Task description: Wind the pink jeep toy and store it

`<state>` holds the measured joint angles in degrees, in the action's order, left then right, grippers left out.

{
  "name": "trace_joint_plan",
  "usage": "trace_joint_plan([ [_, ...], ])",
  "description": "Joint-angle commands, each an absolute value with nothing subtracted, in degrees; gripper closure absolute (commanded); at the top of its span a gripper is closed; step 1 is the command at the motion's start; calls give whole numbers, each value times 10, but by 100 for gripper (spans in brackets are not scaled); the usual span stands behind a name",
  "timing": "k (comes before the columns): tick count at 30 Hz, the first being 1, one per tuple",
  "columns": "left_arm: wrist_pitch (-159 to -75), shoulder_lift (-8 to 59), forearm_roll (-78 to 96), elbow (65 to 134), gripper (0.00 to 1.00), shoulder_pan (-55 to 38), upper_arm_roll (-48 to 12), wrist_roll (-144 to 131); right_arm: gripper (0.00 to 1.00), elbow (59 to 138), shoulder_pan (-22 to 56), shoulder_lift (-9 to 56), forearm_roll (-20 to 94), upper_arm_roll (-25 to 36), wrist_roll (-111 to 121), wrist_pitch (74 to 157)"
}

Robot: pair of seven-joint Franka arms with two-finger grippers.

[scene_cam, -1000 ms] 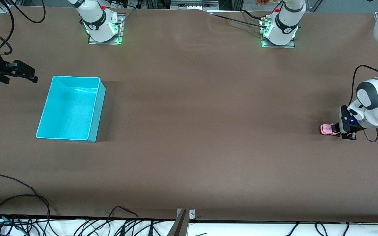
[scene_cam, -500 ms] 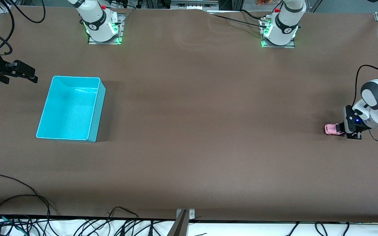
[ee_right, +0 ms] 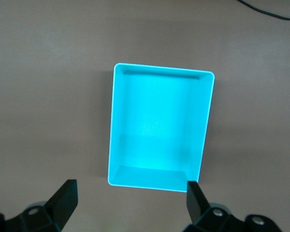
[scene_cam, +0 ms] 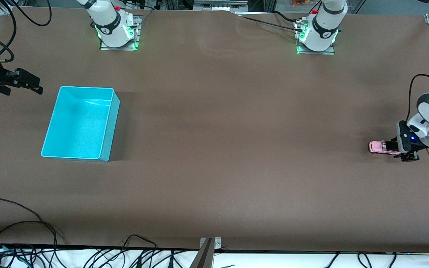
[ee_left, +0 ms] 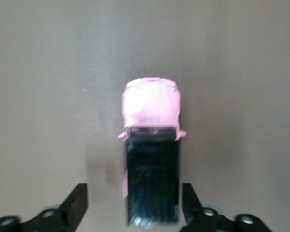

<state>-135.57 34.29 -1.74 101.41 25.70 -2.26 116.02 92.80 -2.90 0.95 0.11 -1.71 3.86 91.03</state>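
Observation:
The pink jeep toy (scene_cam: 377, 147) stands on the brown table near the left arm's end; its black roof shows in the left wrist view (ee_left: 152, 179). My left gripper (scene_cam: 392, 146) is low at the jeep's rear end, open, with its fingers (ee_left: 78, 205) on either side of the roof and a gap on at least one side. The turquoise bin (scene_cam: 84, 88) sits empty toward the right arm's end and also shows in the right wrist view (ee_right: 162, 71). My right gripper (scene_cam: 37, 85) waits open and empty above the table beside the bin.
The two arm bases (scene_cam: 116, 33) stand with green lights at the table's edge farthest from the front camera. Loose cables (scene_cam: 21, 223) lie along the table's nearest edge. A wide stretch of bare brown table (scene_cam: 237, 130) lies between bin and jeep.
The jeep first slid a little toward the left arm's end with the left gripper. Then it stayed put while the gripper drew back, so more of the jeep shows. The right arm has not moved.

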Motion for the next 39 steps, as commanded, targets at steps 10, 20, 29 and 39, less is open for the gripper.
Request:
trace_joint_plan([
  [10, -1157, 316, -18, 894, 0, 229, -25, 1091, 0, 923, -31, 10, 12, -17, 33, 910],
  [20, -1085, 267, -17, 894, 0, 224, -35, 950, 0, 923, -31, 10, 12, -17, 33, 910],
  [29, -1034, 225, -17, 893, 0, 210, -44, 835, 0, 923, -31, 10, 12, -17, 33, 910],
  [39, -972, 166, -17, 893, 0, 189, -69, 674, 0, 923, -31, 10, 12, -17, 33, 910],
])
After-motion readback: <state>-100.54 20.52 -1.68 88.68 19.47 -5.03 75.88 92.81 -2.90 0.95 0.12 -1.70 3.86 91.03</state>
